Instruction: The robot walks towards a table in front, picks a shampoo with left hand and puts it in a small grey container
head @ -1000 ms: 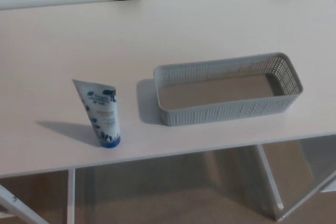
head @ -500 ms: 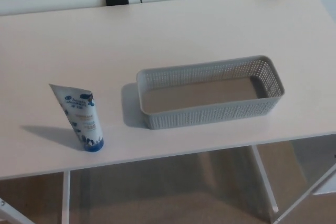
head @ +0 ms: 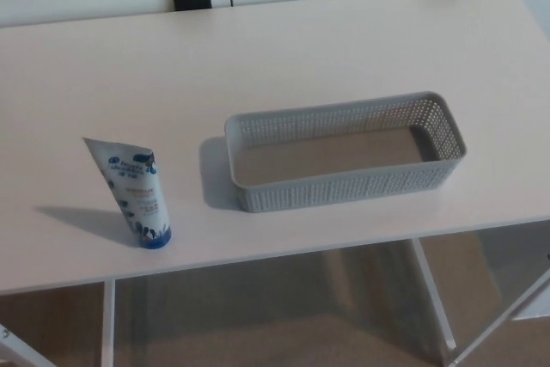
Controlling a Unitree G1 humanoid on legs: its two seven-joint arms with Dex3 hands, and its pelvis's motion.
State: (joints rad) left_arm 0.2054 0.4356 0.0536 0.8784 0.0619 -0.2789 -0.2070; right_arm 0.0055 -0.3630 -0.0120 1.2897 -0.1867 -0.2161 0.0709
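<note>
The shampoo tube bears blue and orange print, too blurred and small to read.

light: soft, even | shadows: fall left of shampoo tube | focus: slightly soft

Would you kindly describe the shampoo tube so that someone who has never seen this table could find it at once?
Start with the pale table that fills the view and find the long grey perforated basket near its front edge. Left of the basket, apart from it, the shampoo tube stands upright on its blue cap. It is the only white and blue thing there, with a flat crimped top.
</note>
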